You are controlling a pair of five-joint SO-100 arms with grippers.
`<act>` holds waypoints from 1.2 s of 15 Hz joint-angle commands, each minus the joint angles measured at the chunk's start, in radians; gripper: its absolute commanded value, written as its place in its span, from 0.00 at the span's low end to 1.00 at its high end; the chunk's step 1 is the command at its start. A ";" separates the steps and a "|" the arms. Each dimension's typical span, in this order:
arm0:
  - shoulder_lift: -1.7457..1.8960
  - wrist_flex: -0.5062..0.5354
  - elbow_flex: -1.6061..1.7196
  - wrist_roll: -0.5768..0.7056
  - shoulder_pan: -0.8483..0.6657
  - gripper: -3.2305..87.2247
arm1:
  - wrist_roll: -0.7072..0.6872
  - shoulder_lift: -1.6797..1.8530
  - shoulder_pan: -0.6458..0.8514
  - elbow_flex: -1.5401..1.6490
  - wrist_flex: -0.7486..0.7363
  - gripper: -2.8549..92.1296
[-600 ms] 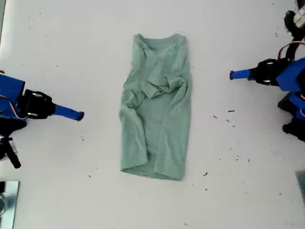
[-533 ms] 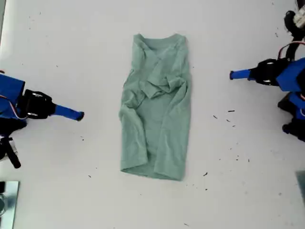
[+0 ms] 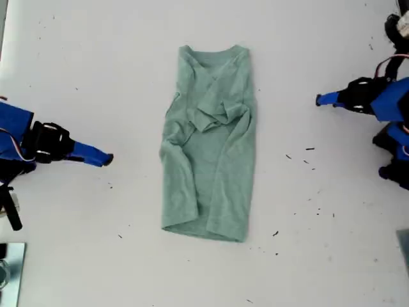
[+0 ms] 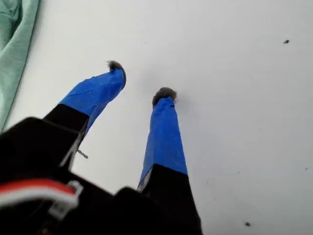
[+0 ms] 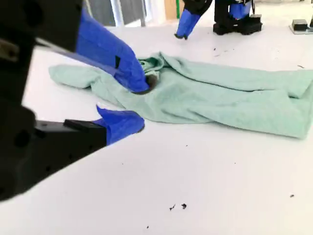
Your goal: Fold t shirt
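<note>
The pale sage-green t shirt (image 3: 209, 147) lies flat on the white table (image 3: 83, 57), narrowed lengthwise with a sleeve bunched over its upper half. Its neckline points toward the exterior view's top. My first gripper (image 3: 319, 100) hovers off the shirt's side toward the exterior view's right. It is open and empty (image 4: 140, 81), with a strip of the t shirt (image 4: 12, 44) at the frame's edge. My second gripper (image 3: 107, 158) stands off the shirt toward the exterior view's left, also open and empty (image 5: 143, 104). It looks across the t shirt (image 5: 220, 98) to the first gripper (image 5: 183, 27).
Small dark specks (image 3: 309, 149) dot the table, mostly at the exterior view's right. A metal piece (image 3: 9, 268) sits at the exterior view's bottom left corner. The arm bases (image 3: 393, 153) stand at both sides.
My first gripper has drawn back a little toward the exterior view's right. My second gripper has shifted slightly toward the exterior view's bottom. The shirt has not moved.
</note>
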 commanded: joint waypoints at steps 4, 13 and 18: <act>0.009 0.012 -0.011 -0.031 0.037 0.03 | 0.399 0.011 0.095 0.041 -0.006 0.18; 0.009 -0.005 0.002 -0.112 0.077 0.03 | 0.785 0.017 -0.115 0.018 0.032 0.22; -0.020 -0.034 -0.094 -0.155 0.061 0.03 | 0.709 0.014 -0.627 -0.110 -0.100 0.12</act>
